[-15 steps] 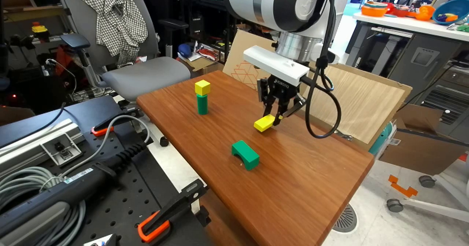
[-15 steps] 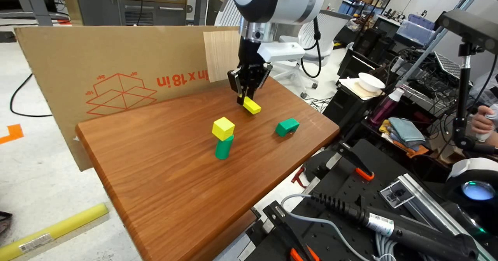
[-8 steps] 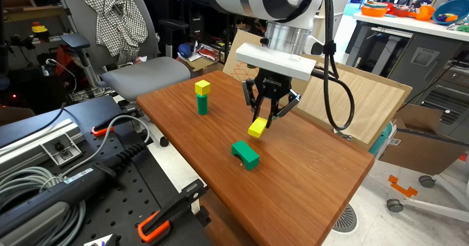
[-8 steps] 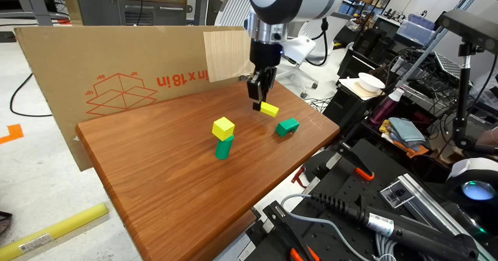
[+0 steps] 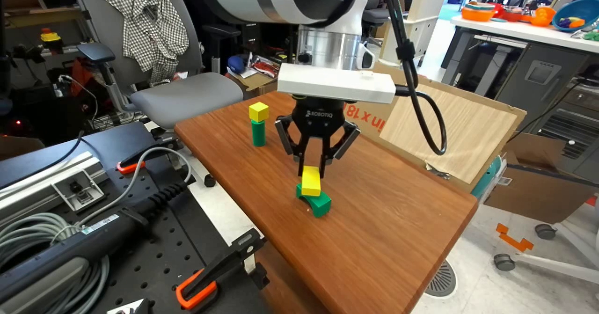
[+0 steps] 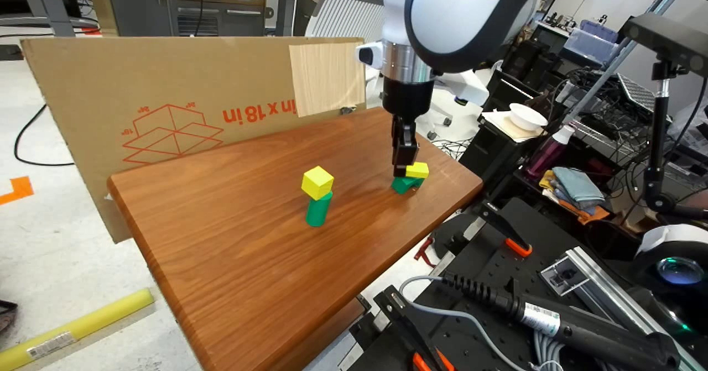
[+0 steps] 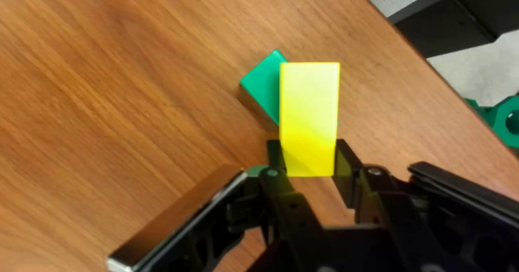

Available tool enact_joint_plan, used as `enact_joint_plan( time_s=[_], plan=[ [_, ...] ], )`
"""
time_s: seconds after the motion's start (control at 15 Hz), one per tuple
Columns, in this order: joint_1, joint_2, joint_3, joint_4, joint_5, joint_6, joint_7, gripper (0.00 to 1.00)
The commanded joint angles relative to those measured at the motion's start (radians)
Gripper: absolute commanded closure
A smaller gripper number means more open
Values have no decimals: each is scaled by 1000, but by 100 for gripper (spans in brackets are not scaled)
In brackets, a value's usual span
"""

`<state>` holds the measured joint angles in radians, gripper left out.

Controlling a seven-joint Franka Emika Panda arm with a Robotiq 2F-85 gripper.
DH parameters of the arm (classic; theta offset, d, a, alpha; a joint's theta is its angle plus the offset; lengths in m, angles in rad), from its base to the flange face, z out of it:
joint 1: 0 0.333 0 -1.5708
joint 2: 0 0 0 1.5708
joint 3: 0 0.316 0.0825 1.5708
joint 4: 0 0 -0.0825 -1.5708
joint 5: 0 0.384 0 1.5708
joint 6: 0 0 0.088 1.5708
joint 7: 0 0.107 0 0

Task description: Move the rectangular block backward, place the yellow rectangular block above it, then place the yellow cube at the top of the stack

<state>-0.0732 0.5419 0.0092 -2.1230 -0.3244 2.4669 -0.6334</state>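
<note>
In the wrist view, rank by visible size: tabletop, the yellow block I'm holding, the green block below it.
1. tabletop
2. yellow block
3. green block (visible part)
The blocks' true order is unsure: yellow is closer up and partly hides green.

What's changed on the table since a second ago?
The gripper, clamped on the yellow rectangular block throughout, has carried it toward and over the green block, turning it; whether they touch is unclear. Nothing was let go. The green block, and the yellow cube on the green cylinder, stayed put.
</note>
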Motion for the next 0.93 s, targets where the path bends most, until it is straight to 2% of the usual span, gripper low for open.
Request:
enact_joint_plan(
  time_s=[0.0,0.4,0.87],
  plan=[
    [-15,-110,13,-146,-81,82,-117,92],
    [-28,-139,19,-197,-129,177,-376,92],
    [-54,-117,11,-234,-154,364,-654,92]
  ],
)
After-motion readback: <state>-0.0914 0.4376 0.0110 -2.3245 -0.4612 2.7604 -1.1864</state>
